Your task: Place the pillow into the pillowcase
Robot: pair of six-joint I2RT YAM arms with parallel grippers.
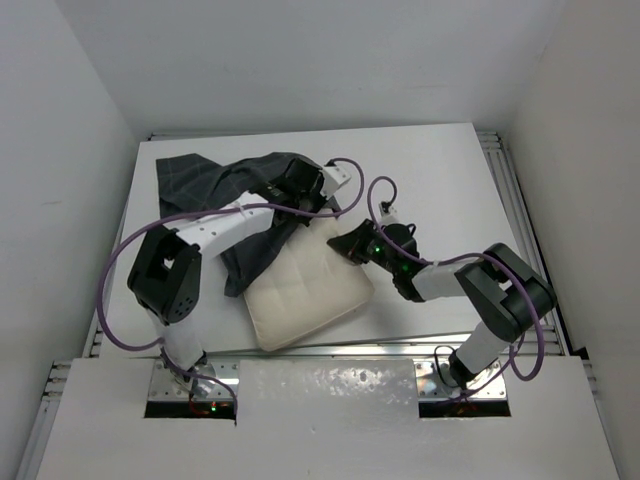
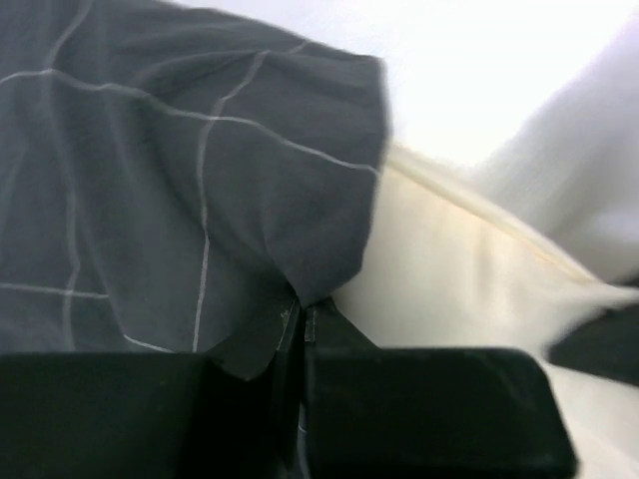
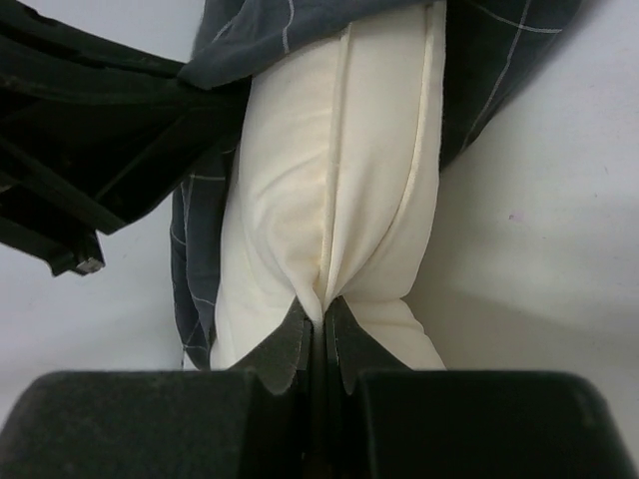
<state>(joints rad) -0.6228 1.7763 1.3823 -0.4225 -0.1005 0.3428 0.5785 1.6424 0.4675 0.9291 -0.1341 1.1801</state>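
looking from the top camera first, the pillow (image 1: 305, 295) lies slanted on the white table (image 1: 450, 180) between my two arms. its far end goes under the dark checked pillowcase (image 1: 205, 185), which is bunched toward the far left. only that far end is covered, and most of the cream body is bare, so i judge the task is at an early part. my left gripper (image 1: 300, 188) sits at the mouth of the case, and my right gripper (image 1: 347, 243) is at the right edge of the pillow.

in the left wrist view, my left fingers are pressed together, and a corner of the grey cloth (image 2: 150, 180) comes to a point just between the tips. so it seems i pinch the hem of the case. the cream pillow (image 2: 449, 269) is just beside this hem, on the right. i think i hold the hem here so that the opening can be drawn over the pillow and does not slip away.

in the right wrist view, my right fingers are closed on a fold of the pillow (image 3: 329, 180). the soft cloth gathers into a crease exactly at the tips. the case (image 3: 215, 269) wraps the far part of the pillow on both sides. i believe this grip is there to keep the pillow steady, or to push it deeper, while the other hand pulls the cloth.
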